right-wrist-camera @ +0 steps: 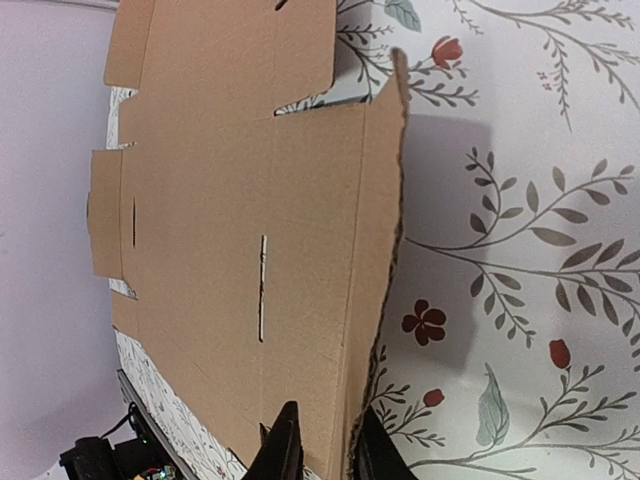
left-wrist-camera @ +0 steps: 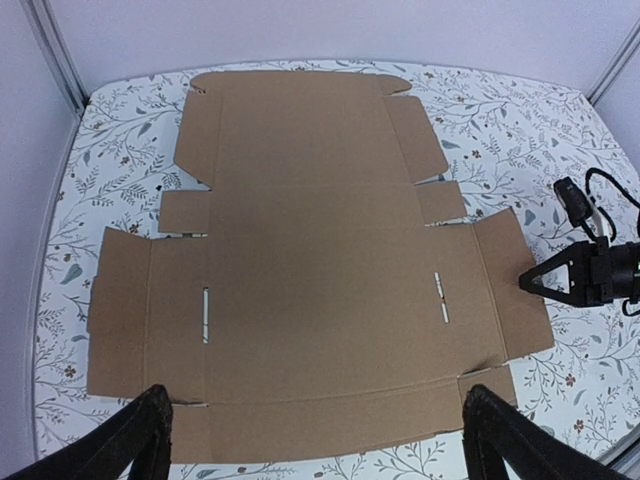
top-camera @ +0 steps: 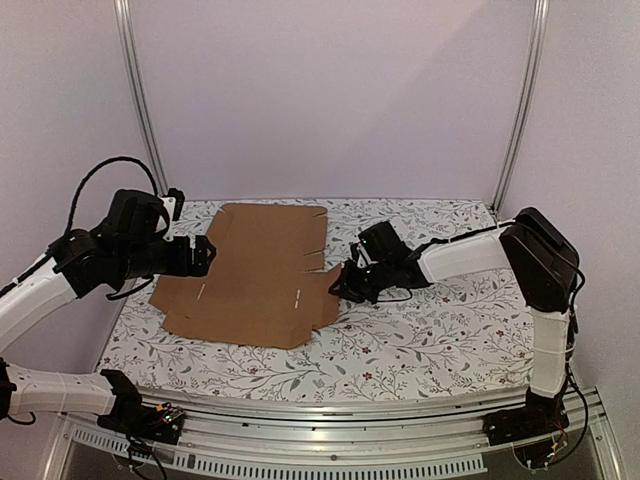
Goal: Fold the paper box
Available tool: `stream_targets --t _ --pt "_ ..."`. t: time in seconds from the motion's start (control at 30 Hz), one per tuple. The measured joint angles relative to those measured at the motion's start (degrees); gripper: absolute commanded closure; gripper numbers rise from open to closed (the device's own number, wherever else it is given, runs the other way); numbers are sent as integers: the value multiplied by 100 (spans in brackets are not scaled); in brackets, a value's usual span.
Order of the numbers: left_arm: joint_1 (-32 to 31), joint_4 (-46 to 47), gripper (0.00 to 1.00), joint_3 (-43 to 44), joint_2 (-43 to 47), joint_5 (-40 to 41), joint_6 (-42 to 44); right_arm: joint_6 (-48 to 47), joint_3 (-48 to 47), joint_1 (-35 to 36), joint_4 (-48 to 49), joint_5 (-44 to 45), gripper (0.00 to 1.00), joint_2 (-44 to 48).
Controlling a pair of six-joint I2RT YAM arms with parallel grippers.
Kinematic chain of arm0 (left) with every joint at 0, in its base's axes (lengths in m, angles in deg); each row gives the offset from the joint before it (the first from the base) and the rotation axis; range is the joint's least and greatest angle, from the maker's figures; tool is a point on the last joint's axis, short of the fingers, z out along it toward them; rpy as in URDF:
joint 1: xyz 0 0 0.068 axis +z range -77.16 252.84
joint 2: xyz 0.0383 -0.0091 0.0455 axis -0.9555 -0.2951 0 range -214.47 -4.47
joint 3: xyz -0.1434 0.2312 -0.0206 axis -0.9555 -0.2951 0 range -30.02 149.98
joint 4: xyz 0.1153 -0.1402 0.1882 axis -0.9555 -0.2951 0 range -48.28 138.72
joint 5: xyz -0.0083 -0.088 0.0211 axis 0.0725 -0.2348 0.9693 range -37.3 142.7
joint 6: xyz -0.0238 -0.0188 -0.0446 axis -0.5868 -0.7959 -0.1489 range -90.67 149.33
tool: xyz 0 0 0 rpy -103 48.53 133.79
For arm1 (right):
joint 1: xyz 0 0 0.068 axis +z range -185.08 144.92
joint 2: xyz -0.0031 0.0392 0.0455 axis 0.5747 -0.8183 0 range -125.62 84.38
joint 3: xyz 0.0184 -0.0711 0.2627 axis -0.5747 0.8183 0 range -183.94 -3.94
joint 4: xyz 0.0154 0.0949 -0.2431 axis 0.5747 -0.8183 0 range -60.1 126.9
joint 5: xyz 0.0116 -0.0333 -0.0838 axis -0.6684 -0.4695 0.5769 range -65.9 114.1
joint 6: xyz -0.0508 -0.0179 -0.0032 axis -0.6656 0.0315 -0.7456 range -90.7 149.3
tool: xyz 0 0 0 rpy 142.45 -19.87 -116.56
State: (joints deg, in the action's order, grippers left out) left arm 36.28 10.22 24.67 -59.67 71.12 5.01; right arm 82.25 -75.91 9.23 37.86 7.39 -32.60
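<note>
The paper box [top-camera: 255, 275] is not a box at all from where I stand: it is a plain brown cardboard sheet lying opened out on the flower-patterned table [top-camera: 430, 330], left of the middle and reaching toward the back wall. You can see its crease lines running across it, two short slits cut near either side, and stubby flaps sticking out along every edge with notches between them. Its right-hand side flap is tipped up off the table, throwing a shadow on the cloth. The right gripper [top-camera: 340, 283] has that flap's outer edge between its closing fingers [right-wrist-camera: 285, 445], one on each face of the cardboard. The left gripper [top-camera: 200, 255] hangs over the sheet's left side with its jaws spread wide, touching nothing.
</note>
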Motion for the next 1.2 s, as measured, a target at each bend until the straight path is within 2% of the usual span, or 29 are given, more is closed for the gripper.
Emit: stream_targets --t 0.07,0.4,0.57,0.93,1.2 --pt "0 -7 0 0 0 0 0 26 -17 0 42 -24 100 -28" --pt "0 -50 0 109 -28 -2 20 -109 -20 0 13 -52 100 -50" --pt "0 -96 1 380 -72 -103 92 -636 -35 0 -476 46 100 140" --pt "-2 -186 0 710 -302 -450 245 -2887 -627 -52 -2638 715 100 1213" --pt "-4 -205 0 713 -398 -693 247 -4710 -1436 -238 -4293 931 100 1305"
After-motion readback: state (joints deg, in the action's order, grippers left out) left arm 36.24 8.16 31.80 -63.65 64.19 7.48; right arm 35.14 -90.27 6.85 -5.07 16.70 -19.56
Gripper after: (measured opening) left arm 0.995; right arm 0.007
